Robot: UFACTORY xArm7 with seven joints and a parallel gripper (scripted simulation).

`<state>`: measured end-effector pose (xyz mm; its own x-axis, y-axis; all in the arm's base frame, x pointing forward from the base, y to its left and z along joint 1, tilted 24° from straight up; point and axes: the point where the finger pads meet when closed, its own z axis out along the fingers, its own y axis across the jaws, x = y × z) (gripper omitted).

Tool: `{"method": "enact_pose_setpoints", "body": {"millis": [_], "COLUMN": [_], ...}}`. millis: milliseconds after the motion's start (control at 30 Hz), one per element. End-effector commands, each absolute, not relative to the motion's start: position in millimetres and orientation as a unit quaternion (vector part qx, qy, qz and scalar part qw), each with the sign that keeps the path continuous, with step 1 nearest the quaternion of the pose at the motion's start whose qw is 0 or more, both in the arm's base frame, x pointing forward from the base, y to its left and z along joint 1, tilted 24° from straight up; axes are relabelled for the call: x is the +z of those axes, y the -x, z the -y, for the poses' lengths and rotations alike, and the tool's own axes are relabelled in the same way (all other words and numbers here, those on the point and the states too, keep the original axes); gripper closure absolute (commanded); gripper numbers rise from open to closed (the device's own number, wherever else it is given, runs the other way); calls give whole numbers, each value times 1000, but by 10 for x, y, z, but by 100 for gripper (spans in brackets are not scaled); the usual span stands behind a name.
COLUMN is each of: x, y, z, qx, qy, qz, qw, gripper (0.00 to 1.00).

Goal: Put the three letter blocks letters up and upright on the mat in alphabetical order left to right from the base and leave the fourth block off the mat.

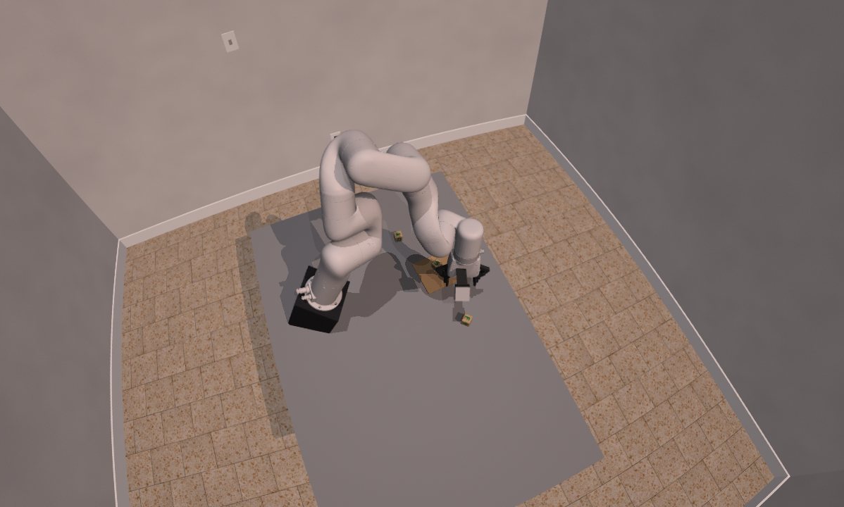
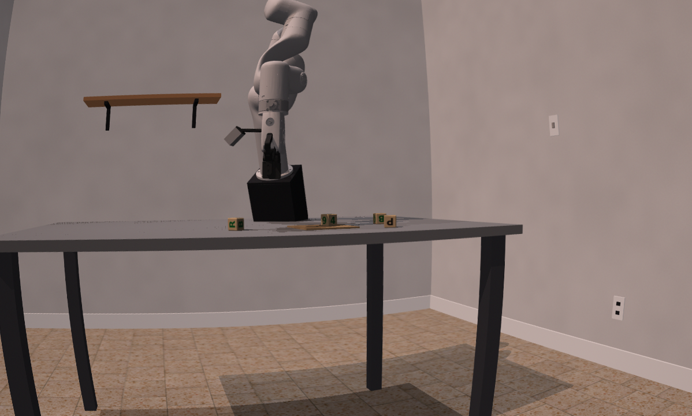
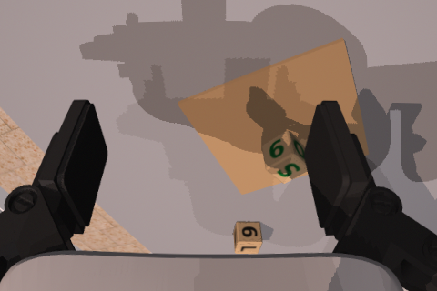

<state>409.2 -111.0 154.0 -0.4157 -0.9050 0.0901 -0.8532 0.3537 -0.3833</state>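
Note:
The thin orange mat (image 1: 426, 283) (image 2: 307, 226) (image 3: 218, 118) lies flat on the grey table. One wooden block (image 1: 436, 263) (image 2: 328, 219) (image 3: 282, 155) stands on it and shows digits on its visible faces. A second block (image 2: 390, 221) (image 3: 248, 236) lies just off the mat, with a P on its side. A third block (image 1: 397, 235) (image 2: 379, 218) lies farther off. A fourth block (image 1: 466, 320) (image 2: 235, 223), with an R on its side, lies apart on the other side of the mat. My gripper (image 1: 464, 275) (image 2: 269, 165) (image 3: 205, 126) is open and empty. It hangs high over the mat's edge and points down.
The black robot base (image 1: 316, 305) (image 2: 276, 192) stands on the table (image 1: 412, 391) (image 2: 131, 235) behind the mat. The table's side edge and the tiled floor (image 3: 13, 130) show close by in the wrist view. A wall shelf (image 2: 152, 99) hangs far off.

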Motion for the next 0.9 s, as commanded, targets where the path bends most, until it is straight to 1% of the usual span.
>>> {"method": "enact_pose_setpoints", "body": {"millis": [0, 100, 133, 800, 833, 867], "x": [1433, 1411, 1349, 979, 979, 979], "y": [-4152, -4157, -4168, -4091, -4091, -4091], "z": [849, 794, 640, -320, -320, -320], "qx": [-196, -197, -199, -211, -211, -211], "qy": [591, 602, 632, 795, 795, 795], "qz": [-781, -772, -748, -569, -569, -569], "qw": [55, 52, 45, 6, 6, 6], "gripper": [0, 0, 0, 0, 31, 31]}}
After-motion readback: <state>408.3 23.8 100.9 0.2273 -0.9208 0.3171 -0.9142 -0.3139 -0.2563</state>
